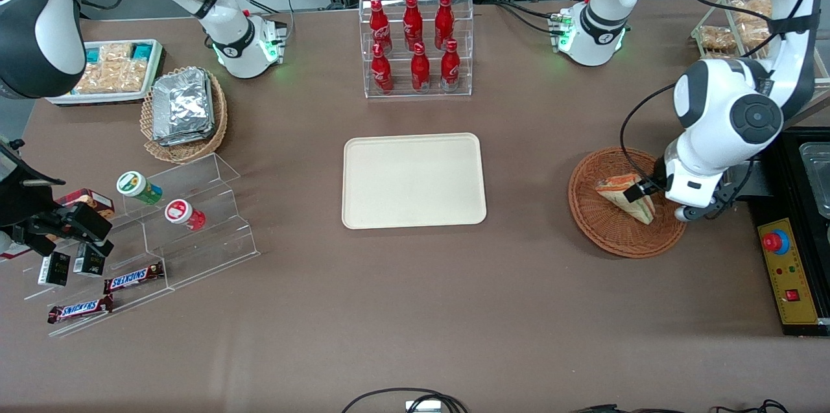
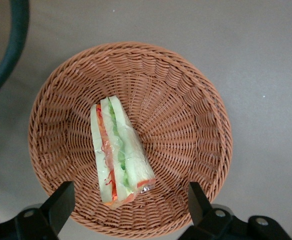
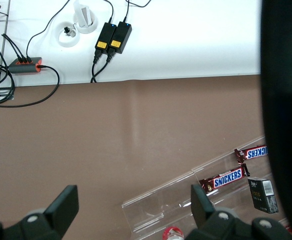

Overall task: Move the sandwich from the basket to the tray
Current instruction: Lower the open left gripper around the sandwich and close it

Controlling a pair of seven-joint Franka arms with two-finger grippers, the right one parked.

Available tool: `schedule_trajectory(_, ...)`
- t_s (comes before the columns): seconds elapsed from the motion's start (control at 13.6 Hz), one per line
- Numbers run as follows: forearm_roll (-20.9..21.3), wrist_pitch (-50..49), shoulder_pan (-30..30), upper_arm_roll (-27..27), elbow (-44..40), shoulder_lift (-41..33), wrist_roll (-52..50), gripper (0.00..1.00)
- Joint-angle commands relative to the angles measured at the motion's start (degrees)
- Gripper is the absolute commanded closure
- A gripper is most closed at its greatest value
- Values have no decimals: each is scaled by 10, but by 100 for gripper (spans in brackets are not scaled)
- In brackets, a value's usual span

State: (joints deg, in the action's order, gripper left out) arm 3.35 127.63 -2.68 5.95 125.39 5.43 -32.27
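Note:
The sandwich point(image 1: 624, 196), a wrapped triangular wedge with green, orange and red layers, lies in the round reddish-brown wicker basket point(image 1: 603, 231) toward the working arm's end of the table. My left gripper point(image 1: 661, 202) hangs well above the basket, open. In the left wrist view the two fingers stand wide apart on either side of the sandwich's thick end point(image 2: 118, 152), not touching it, above the basket's weave point(image 2: 186, 125); the gripper point(image 2: 130, 192) holds nothing. The cream-beige tray point(image 1: 414, 181) lies flat at the table's middle with nothing on it.
A clear rack of red bottles point(image 1: 415, 43) stands farther from the front camera than the tray. A black control box with a red button point(image 1: 788, 270) lies beside the basket at the table's end. A tan basket of foil packets point(image 1: 185, 108) and an acrylic stepped shelf point(image 1: 188, 218) lie toward the parked arm's end.

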Motion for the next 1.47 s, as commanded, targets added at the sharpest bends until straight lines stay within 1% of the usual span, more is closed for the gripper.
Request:
schedule_trajectory(0.0,5,32,-3,0,35,-16,-24,0)
schedule_trajectory(0.44,5,116,-8,-3,91,-2,-47,0)
schedule_trajectory(0.88,4,220,-11,-5,136,42,-70,0)
schedule_trajectory(0.96,4,234,-27,-5,139,49,-70,0)
schedule_trajectory(1.25,4,242,-34,-4,142,56,-70,0)
schedule_trajectory(1.32,4,242,-34,-5,142,56,-70,1)
schedule_trajectory(1.4,4,242,-34,-5,141,59,-73,7)
